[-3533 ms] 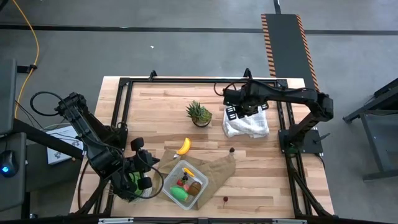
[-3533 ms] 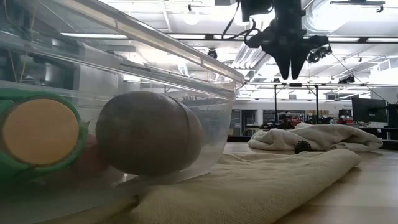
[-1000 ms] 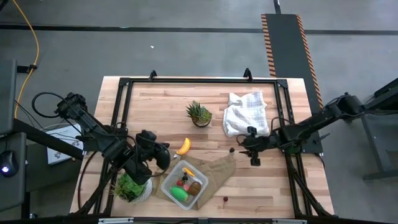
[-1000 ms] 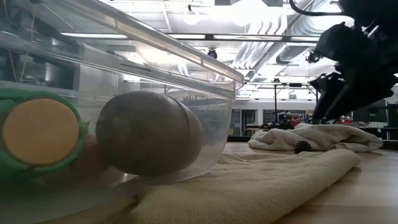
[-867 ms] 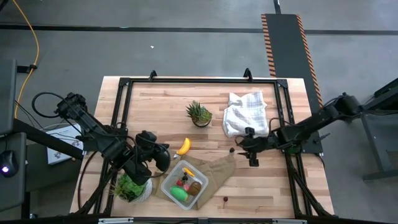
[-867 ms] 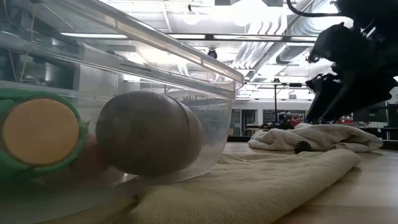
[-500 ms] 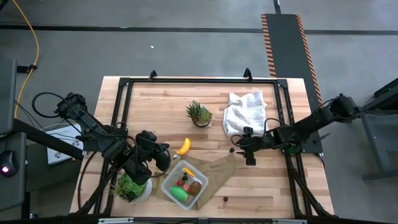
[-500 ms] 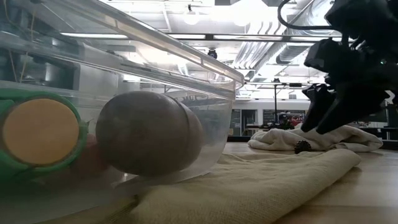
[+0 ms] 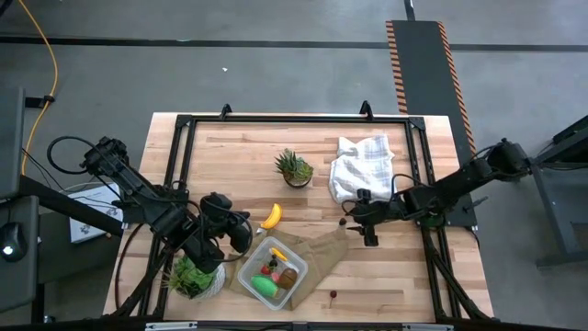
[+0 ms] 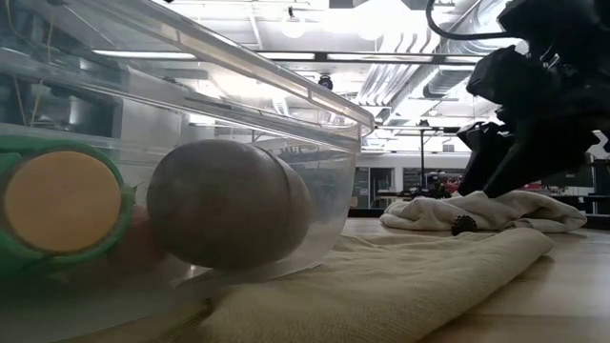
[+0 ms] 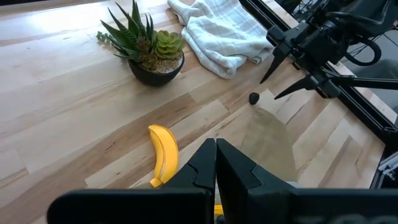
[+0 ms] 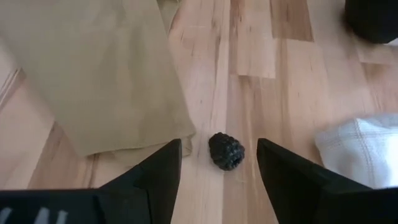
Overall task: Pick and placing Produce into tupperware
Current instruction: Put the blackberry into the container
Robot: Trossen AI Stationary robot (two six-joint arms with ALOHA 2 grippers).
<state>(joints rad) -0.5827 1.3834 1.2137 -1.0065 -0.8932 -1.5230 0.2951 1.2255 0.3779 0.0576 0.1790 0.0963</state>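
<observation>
The clear tupperware (image 9: 273, 273) stands on the brown paper bag (image 9: 320, 251) near the front edge, with a kiwi (image 10: 229, 205), a green piece (image 10: 57, 205) and other produce inside. A yellow banana (image 9: 271, 216) lies on the wood beside it. A small dark knobbly berry (image 12: 226, 151) lies on the table just off the bag's corner. My right gripper (image 12: 219, 146) is open and low over the berry, one finger on either side and clear of it. My left gripper (image 11: 216, 149) hovers shut above the table near the banana (image 11: 163, 155).
A spiky succulent in a dark pot (image 9: 294, 168) and a crumpled white cloth (image 9: 363, 168) sit toward the far side. A leafy plant in a white pot (image 9: 193, 276) stands at the near left. A small dark piece (image 9: 333, 295) lies near the front edge.
My right gripper has moved toward the table's front edge and well down, closing in on the dark berry. The berry, the banana and the tupperware have stayed where they were.
</observation>
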